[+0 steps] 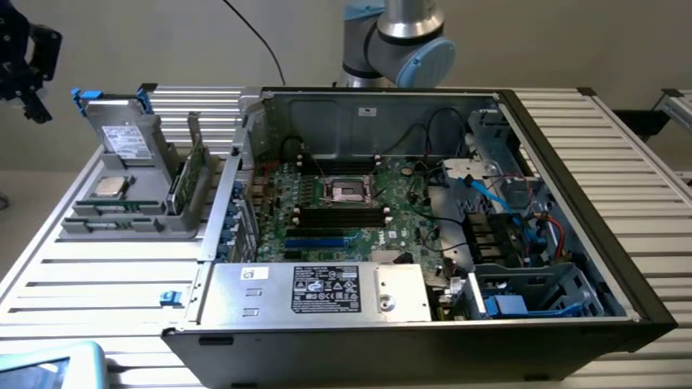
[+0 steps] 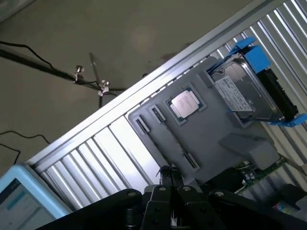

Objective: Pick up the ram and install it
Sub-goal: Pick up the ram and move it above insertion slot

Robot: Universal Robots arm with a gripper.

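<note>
The ram (image 1: 188,182) is green, in the grey holder (image 1: 108,223). The case (image 1: 433,361) beside the holder is black, and the table (image 1: 97,279) under it has silver stripes.

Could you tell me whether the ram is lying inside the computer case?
No, the ram stands on edge in the grey holder, outside the computer case on the exterior view's left.

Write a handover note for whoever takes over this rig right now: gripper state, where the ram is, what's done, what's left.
The gripper: shut, holding nothing, away from the ram.
The ram: standing on edge in the grey holder, on the table at the exterior view's left of the open computer case.
Done: nothing yet; the motherboard's memory slots look empty.
Left: picking up the ram and installing it.
</note>
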